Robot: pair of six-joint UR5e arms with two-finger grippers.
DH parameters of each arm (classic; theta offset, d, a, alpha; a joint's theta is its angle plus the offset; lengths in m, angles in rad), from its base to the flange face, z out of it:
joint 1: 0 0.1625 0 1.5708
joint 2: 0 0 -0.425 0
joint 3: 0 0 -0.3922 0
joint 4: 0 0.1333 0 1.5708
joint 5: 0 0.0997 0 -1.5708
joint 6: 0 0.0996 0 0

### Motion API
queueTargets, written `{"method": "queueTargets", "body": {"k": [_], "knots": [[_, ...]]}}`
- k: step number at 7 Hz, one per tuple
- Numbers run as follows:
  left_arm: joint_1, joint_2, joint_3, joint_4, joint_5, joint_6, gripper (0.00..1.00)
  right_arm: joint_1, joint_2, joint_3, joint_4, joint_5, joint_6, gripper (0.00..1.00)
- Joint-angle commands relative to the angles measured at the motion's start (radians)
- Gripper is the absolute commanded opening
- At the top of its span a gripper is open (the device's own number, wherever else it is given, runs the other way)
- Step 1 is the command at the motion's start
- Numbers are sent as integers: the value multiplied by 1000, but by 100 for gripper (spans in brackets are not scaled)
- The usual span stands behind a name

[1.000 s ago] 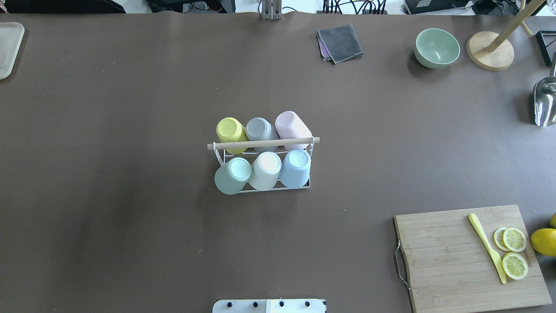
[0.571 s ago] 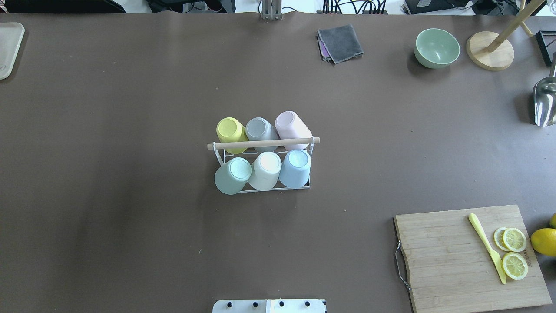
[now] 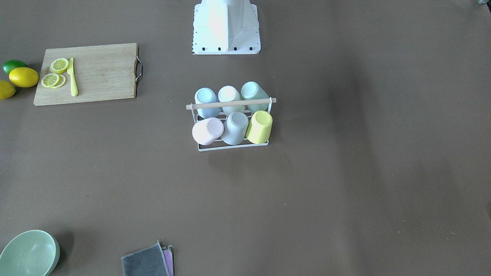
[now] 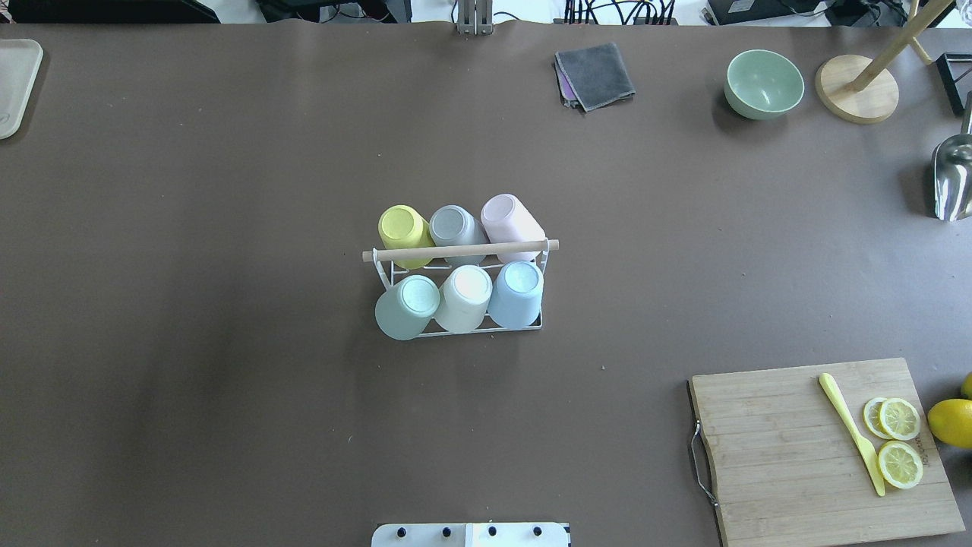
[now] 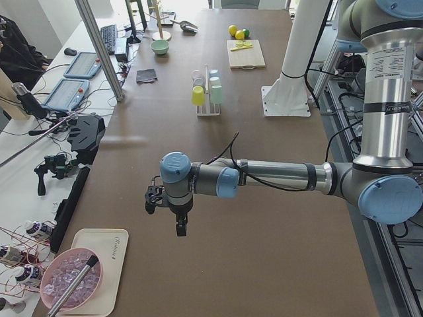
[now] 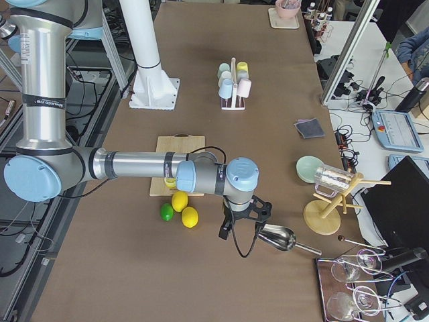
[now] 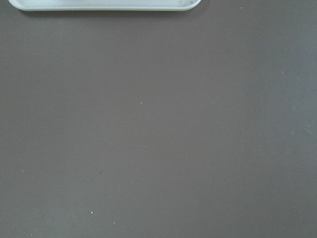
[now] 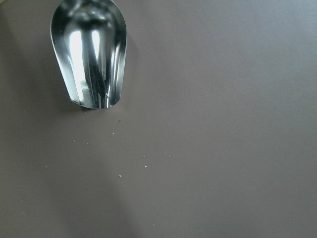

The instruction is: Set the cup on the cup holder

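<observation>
The cup holder [image 4: 460, 250] is a white wire rack with a wooden rod on top, at the table's middle; it also shows in the front view [image 3: 230, 103]. Several pastel cups sit upside down on its prongs in two rows, among them a yellow cup [image 4: 400, 228], a pink cup [image 4: 510, 216] and a blue cup [image 4: 518, 292]. My left gripper [image 5: 180, 228] hangs over bare table far to the left. My right gripper [image 6: 224, 231] hangs far to the right, by a metal scoop [image 8: 91, 54]. I cannot tell whether either is open or shut.
A cutting board [image 4: 820, 448] with lemon slices and a yellow knife lies at the near right, lemons beside it. A green bowl [image 4: 763, 83], a grey cloth [image 4: 594, 74] and a wooden stand [image 4: 856, 87] are at the far right. A white tray [image 4: 15, 83] is far left.
</observation>
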Motion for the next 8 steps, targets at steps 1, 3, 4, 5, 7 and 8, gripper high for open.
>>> {"method": "queueTargets", "body": {"k": [1, 3, 4, 5, 7, 8], "knots": [[0, 0, -1, 0, -2, 2, 98, 0, 0, -2, 0, 0, 0, 100], [0, 1, -1, 0, -2, 3, 98, -2, 3, -5, 0, -7, 2, 100], [0, 1, 1, 0, -2, 3, 98, -2, 1, -7, 0, -7, 2, 100], [0, 1, -1, 0, 0, 3, 98, -2, 3, -8, 2, -6, -5, 100], [0, 0, 1, -4, 3, 5, 98, -2, 6, -1, 2, -6, -83, 100], [0, 0, -1, -4, 3, 5, 98, -2, 19, 2, 2, -7, -162, 100]]}}
